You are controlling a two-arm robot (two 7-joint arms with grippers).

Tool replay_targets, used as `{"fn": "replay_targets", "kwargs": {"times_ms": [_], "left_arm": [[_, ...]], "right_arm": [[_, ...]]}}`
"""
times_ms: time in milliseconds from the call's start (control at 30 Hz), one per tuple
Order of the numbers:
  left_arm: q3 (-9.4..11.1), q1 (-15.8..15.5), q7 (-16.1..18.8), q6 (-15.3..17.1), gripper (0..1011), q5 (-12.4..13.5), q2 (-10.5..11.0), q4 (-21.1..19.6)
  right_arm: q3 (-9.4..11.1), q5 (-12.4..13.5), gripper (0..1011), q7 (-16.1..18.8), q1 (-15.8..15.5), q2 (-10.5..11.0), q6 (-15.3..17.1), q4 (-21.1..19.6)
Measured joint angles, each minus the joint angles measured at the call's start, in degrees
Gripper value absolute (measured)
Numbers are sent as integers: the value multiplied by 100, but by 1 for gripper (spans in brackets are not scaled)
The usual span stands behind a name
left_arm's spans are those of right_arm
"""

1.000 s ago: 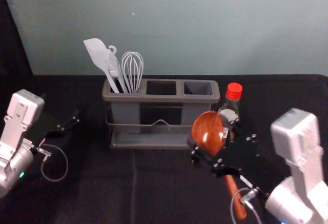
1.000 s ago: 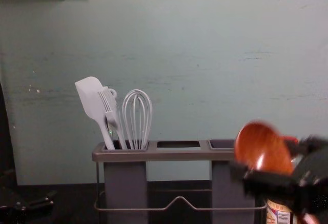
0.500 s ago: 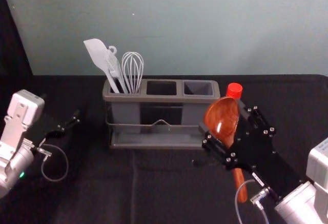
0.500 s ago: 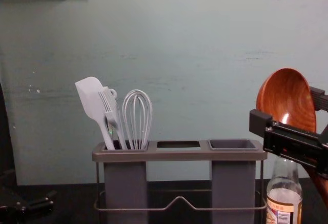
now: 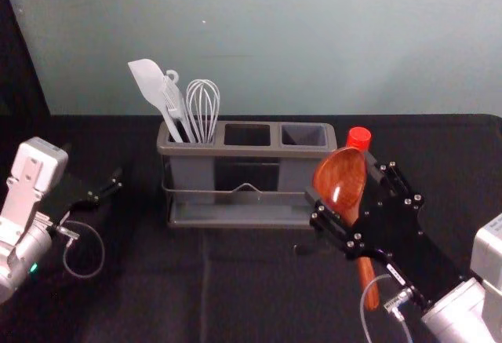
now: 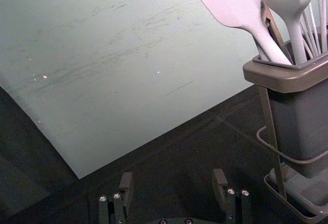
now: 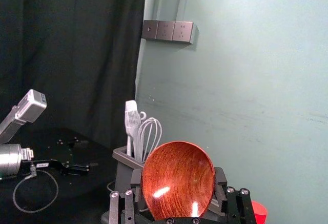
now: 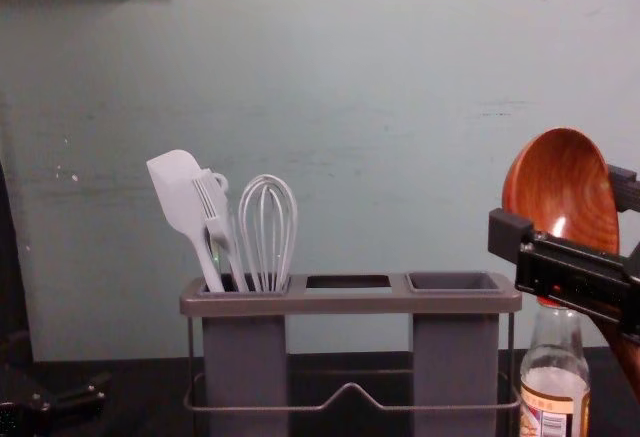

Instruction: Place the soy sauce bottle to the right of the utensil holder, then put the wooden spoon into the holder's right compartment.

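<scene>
Wooden spoon (image 5: 340, 180) pinched in my right gripper (image 5: 342, 179), in front of the holder's right end.
I have the spoon tilted, bowl up and handle slanting down, my right jaws closed against either side of its bowl; the soy sauce bottle (image 8: 555, 377) stands upright just to the right of the utensil holder (image 8: 350, 302), its red cap (image 5: 358, 138) behind the spoon in my head view; the holder's left compartment carries a spatula (image 5: 149, 80), a brush (image 8: 210, 202) and a whisk (image 5: 202, 107); my left gripper (image 5: 118, 180) is parked off the holder's left side, jaws spread.
</scene>
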Motion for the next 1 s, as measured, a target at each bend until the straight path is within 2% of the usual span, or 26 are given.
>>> {"fn": "replay_targets", "kwargs": {"times_ms": [300,533,700,1000], "left_arm": [[0,0,0,0,1011,0,0,0],[0,0,0,0,1011,0,0,0],[0,0,0,0,1012,0,0,0],[0,0,0,0,1012,0,0,0]], "right_arm": [[-22,-9,836,-33,64,25,-2,19],[-120,-1,837,-91,387,35,71,81],[-198,65,837,-82,790,50,213,208],[-275,389,837,124,1786,93,517,712]]}}
